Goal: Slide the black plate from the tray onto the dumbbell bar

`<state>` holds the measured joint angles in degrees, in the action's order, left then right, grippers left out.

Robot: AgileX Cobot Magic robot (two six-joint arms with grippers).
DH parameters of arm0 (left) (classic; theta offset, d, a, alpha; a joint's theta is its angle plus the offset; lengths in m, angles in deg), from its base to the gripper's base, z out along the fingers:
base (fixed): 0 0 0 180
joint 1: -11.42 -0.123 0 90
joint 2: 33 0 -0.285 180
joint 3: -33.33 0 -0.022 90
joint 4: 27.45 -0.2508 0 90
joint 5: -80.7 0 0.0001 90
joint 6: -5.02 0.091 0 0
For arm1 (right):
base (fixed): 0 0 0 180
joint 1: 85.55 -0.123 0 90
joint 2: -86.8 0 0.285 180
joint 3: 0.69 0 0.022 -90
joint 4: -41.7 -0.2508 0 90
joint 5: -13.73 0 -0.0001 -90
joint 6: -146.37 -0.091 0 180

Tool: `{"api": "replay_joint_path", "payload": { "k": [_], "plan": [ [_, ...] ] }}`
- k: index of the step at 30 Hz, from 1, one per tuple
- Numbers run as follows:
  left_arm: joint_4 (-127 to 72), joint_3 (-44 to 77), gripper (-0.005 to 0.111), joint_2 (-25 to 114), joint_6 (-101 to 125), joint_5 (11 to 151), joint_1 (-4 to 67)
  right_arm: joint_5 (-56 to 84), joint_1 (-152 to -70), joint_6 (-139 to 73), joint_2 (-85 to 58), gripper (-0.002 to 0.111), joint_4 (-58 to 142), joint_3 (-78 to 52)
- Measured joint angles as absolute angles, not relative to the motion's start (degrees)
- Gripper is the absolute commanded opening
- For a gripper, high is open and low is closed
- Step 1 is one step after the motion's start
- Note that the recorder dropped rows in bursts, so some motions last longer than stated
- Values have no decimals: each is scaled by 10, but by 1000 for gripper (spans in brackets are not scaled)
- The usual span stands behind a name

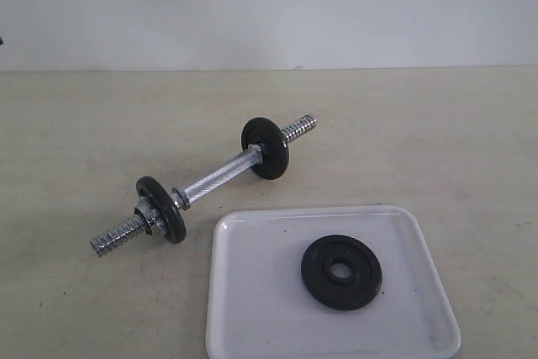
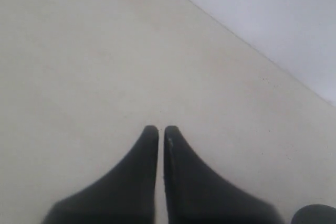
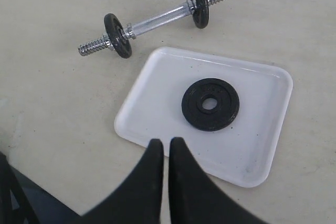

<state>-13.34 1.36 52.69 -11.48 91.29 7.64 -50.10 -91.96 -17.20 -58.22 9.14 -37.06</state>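
The black plate [image 1: 341,271] [image 3: 210,104] lies flat in the white tray [image 1: 252,308] [image 3: 152,103], right of the tray's middle in the exterior view. The dumbbell bar [image 1: 214,179] [image 3: 157,22] rests on the table behind the tray, slanting, with a small black disc near each end and both threaded tips bare. Neither arm shows in the exterior view. My right gripper [image 3: 166,141] is shut and empty, hovering high over the tray's near rim. My left gripper [image 2: 158,128] is shut and empty above bare table, away from all of these.
The beige table [image 1: 84,124] runs back to a pale wall [image 1: 269,6]. A dark rounded shape [image 2: 315,214] shows at the corner of the left wrist view; I cannot tell what it is. A dark frame edge [image 3: 10,198] sits at the right wrist view's corner.
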Motion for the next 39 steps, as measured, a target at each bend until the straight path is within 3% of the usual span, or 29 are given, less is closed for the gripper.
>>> {"api": "replay_joint_path", "payload": {
  "k": [10,19,25,28,34,36,39],
  "plan": [
    [-125,52,4,538,278,915,227,-481,-920,-171,-582,0,89,-371],
    [-125,121,4,631,439,982,350,-475,-920,-163,-582,0,83,-371],
    [-125,136,5,715,455,981,375,-469,-920,-156,-582,0,83,-371],
    [-125,144,18,740,450,970,376,-468,-920,-150,-582,0,83,-371],
    [-123,167,76,761,439,945,376,-467,-920,-124,-582,0,83,-371],
    [-121,172,86,765,436,938,376,-467,-920,-114,-582,0,83,-371],
    [-120,177,84,772,411,921,376,-467,-920,-84,-582,0,83,-371]
  ]
}}
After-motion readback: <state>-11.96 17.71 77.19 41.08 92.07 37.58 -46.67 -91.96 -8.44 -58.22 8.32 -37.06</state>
